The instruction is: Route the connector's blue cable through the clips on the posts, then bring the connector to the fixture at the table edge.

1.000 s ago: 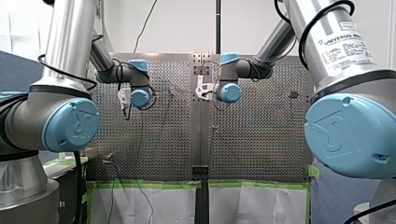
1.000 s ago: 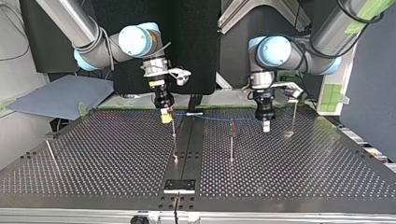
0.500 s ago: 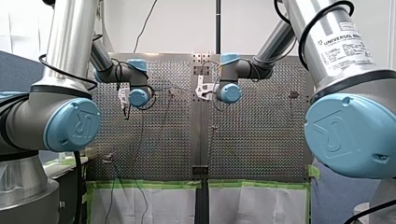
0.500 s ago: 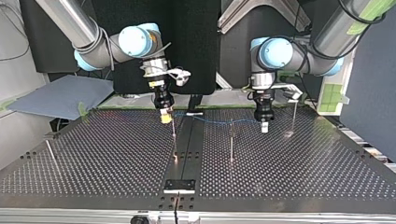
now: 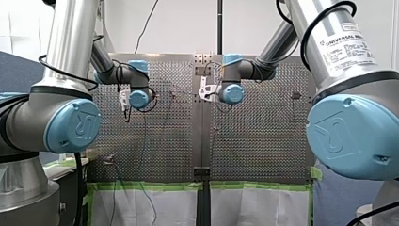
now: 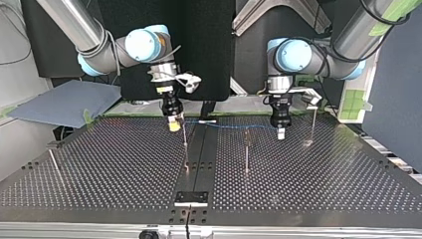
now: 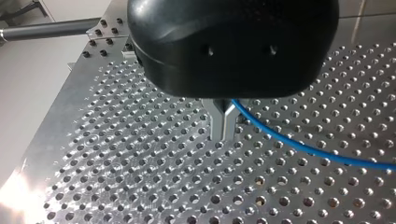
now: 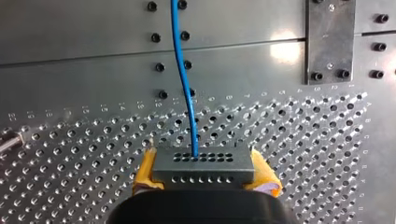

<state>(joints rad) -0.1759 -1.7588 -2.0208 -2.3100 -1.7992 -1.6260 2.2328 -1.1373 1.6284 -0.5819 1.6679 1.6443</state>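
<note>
In the right wrist view, my right gripper (image 8: 205, 173) is shut with its yellow pads (image 8: 147, 170) on the grey connector (image 8: 224, 163). The blue cable (image 8: 184, 79) runs from the connector away over the plate. My left gripper (image 7: 223, 125) has its metal fingers shut on the blue cable (image 7: 303, 147) just above the perforated table. In the top view the cable (image 6: 229, 126) hangs almost level between my right gripper (image 6: 174, 124) on the left and my left gripper (image 6: 281, 132) on the right. It passes behind a post (image 6: 246, 149). The fixture (image 6: 191, 197) sits at the near table edge.
Thin posts stand on the table: one (image 6: 184, 139) just beside my right gripper, one (image 6: 313, 124) past my left gripper, one (image 6: 53, 162) at the top view's far left. A blue-grey sheet (image 6: 64, 102) lies off the table's back left corner.
Both grippers have shifted slightly toward the top view's left, and the cable between them looks a little straighter. Both grips are unchanged.
</note>
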